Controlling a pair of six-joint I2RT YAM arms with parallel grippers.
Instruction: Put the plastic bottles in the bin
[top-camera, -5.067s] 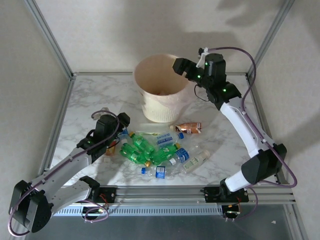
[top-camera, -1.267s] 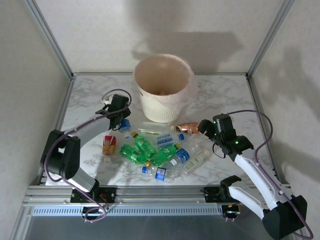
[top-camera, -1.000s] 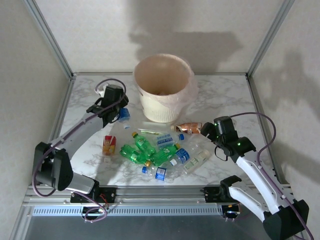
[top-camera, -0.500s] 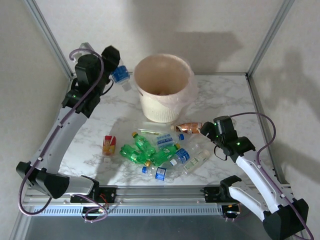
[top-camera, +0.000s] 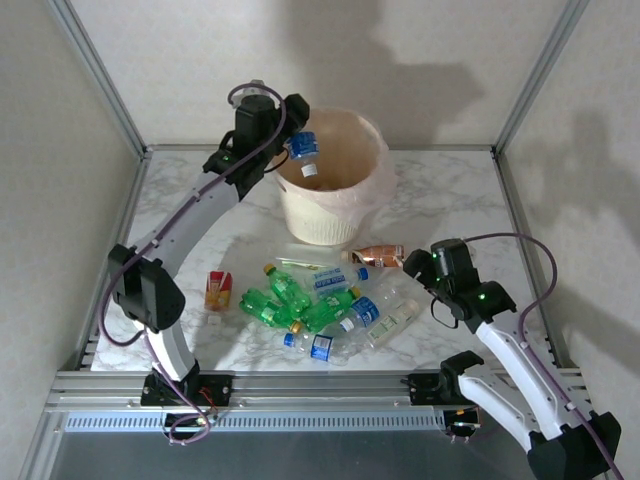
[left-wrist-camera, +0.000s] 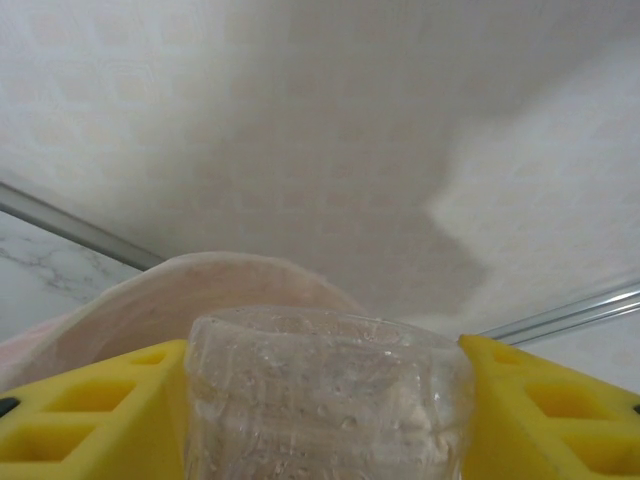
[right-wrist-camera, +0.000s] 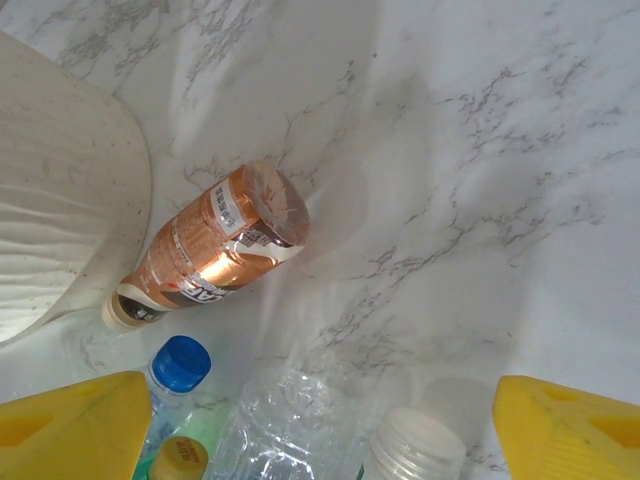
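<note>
Surface: white table (top-camera: 450, 190) with grey marble veining, smooth and matt; plain pale walls behind, aluminium frame posts at the corners.
Bin: round cream bin (top-camera: 345, 215), upper centre of the top view, tapering downward; thin crinkled liner (top-camera: 383, 185) draped over the rim. In the right wrist view its creased wall (right-wrist-camera: 60, 200) fills the upper left.
Left gripper: left gripper (top-camera: 298, 133) raised at the bin's left rim, clamped on a bottle.
Held bottle: clear, dimpled plastic with a blue label (top-camera: 304, 150), hanging over the bin's mouth, cap end down. In the left wrist view its round base (left-wrist-camera: 325, 395) sits between the yellow fingers (left-wrist-camera: 80, 420), touching both.
Right gripper: right gripper (right-wrist-camera: 320, 425) spread wide, nothing clamped; low over the table at centre right of the top view (top-camera: 415, 262).
Copper bottle: shiny copper-brown label, cream cap, lying on its side (right-wrist-camera: 215, 245), cap end at the bin's foot.
Pile: green and clear bottles (top-camera: 320, 300) lying jumbled at lower centre, touching one another; blue cap (right-wrist-camera: 181, 362) and ribbed white cap (right-wrist-camera: 415, 440) near the right gripper.
Red-label bottle: lying apart, left of the pile (top-camera: 217, 289).
</note>
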